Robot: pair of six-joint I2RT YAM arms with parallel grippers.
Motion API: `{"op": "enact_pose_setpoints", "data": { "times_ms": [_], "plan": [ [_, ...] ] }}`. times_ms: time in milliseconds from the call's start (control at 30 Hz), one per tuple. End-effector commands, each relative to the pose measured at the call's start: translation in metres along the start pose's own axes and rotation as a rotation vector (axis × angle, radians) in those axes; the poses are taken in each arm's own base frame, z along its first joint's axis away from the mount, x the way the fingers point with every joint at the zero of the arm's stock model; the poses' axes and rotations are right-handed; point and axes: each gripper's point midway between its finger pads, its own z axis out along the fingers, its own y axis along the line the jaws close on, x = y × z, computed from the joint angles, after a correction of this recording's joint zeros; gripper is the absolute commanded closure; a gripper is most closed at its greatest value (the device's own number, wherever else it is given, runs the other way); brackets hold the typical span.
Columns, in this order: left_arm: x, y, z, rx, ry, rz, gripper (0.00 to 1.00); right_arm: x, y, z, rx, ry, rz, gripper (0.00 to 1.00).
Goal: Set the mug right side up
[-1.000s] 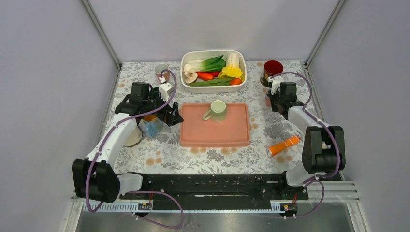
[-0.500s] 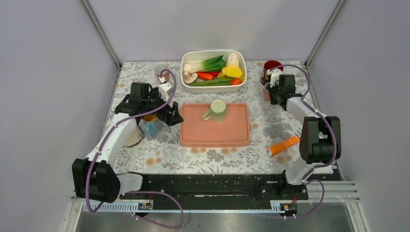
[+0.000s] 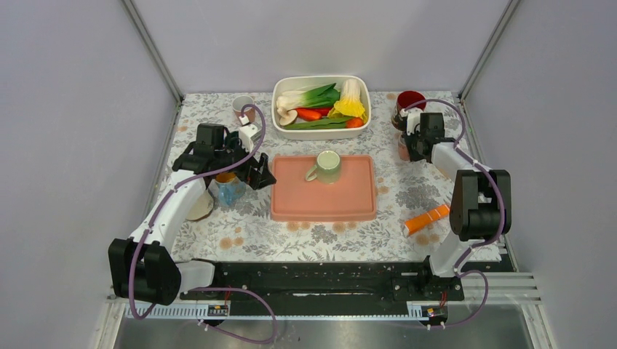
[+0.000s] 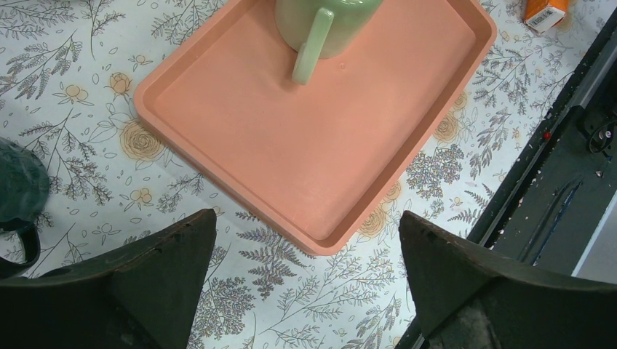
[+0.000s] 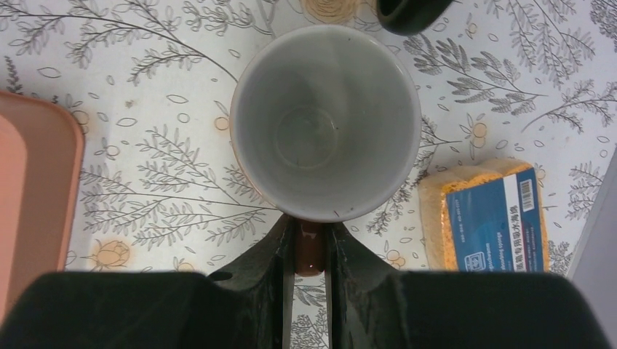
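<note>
A brown mug (image 5: pixel 325 120) with a white inside stands mouth-up on the floral cloth. My right gripper (image 5: pixel 309 233) is shut on its brown handle (image 5: pixel 309 251). In the top view the mug (image 3: pixel 402 150) is at the right rear, with the right gripper (image 3: pixel 409 147) beside it. A green mug (image 3: pixel 328 166) sits upside down on the pink tray (image 3: pixel 324 203). My left gripper (image 3: pixel 258 171) is open and empty, just left of the tray. In the left wrist view, the left gripper (image 4: pixel 305 283) is above the cloth near the tray's corner (image 4: pixel 320 240).
A red cup (image 3: pixel 409 102) stands behind the brown mug. A yellow sponge with a blue label (image 5: pixel 487 214) lies right of it. A white dish of vegetables (image 3: pixel 321 107) is at the back. An orange pack (image 3: pixel 428 218) and a blue cup (image 3: pixel 229 190) lie nearby.
My right gripper has moved a little toward the back of the table with the brown mug's handle in it. The left arm has not moved.
</note>
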Motion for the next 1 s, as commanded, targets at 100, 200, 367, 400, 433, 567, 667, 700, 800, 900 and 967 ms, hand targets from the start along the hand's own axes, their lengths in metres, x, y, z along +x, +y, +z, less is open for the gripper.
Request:
{"op": "enact_pose_setpoints", "data": {
  "times_ms": [100, 200, 367, 400, 433, 567, 667, 700, 800, 900, 967],
  "plan": [
    [-0.005, -0.003, -0.002, 0.024, -0.029, 0.029, 0.01, -0.022, -0.033, -0.003, 0.079, -0.048, 0.009, 1.00],
    [-0.005, -0.004, -0.002, 0.027, -0.030, 0.028, 0.01, -0.018, -0.035, -0.001, 0.080, -0.035, 0.010, 1.00],
    [-0.005, -0.004, -0.001, 0.032, -0.029, 0.026, 0.01, -0.014, -0.034, -0.001, 0.067, -0.017, 0.004, 0.91],
    [-0.005, -0.004, -0.001, 0.033, -0.028, 0.023, 0.01, -0.013, -0.033, -0.001, 0.060, -0.013, 0.006, 0.83],
    [-0.005, -0.004, -0.001, 0.033, -0.028, 0.025, 0.01, -0.013, -0.032, -0.002, 0.055, -0.010, 0.009, 0.77],
    [-0.006, -0.005, -0.002, 0.033, -0.032, 0.028, 0.01, -0.013, -0.030, -0.008, 0.050, -0.009, 0.011, 0.61],
    [-0.008, -0.008, -0.002, 0.053, -0.040, 0.030, 0.01, -0.015, -0.029, -0.017, 0.045, -0.022, 0.012, 0.56],
    [-0.009, -0.010, -0.002, 0.062, -0.043, 0.031, 0.01, -0.017, -0.029, -0.021, 0.045, -0.027, 0.012, 0.54],
    [-0.011, -0.013, -0.001, 0.081, -0.057, 0.041, 0.01, -0.023, -0.029, -0.036, 0.041, -0.044, 0.007, 0.47],
    [-0.014, -0.009, 0.005, 0.053, -0.066, 0.063, 0.01, -0.032, -0.030, -0.053, 0.049, -0.073, -0.001, 0.40],
    [-0.016, -0.006, 0.011, 0.018, -0.063, 0.091, 0.01, -0.038, -0.032, -0.066, 0.060, -0.091, -0.007, 0.36]
  ]
}}
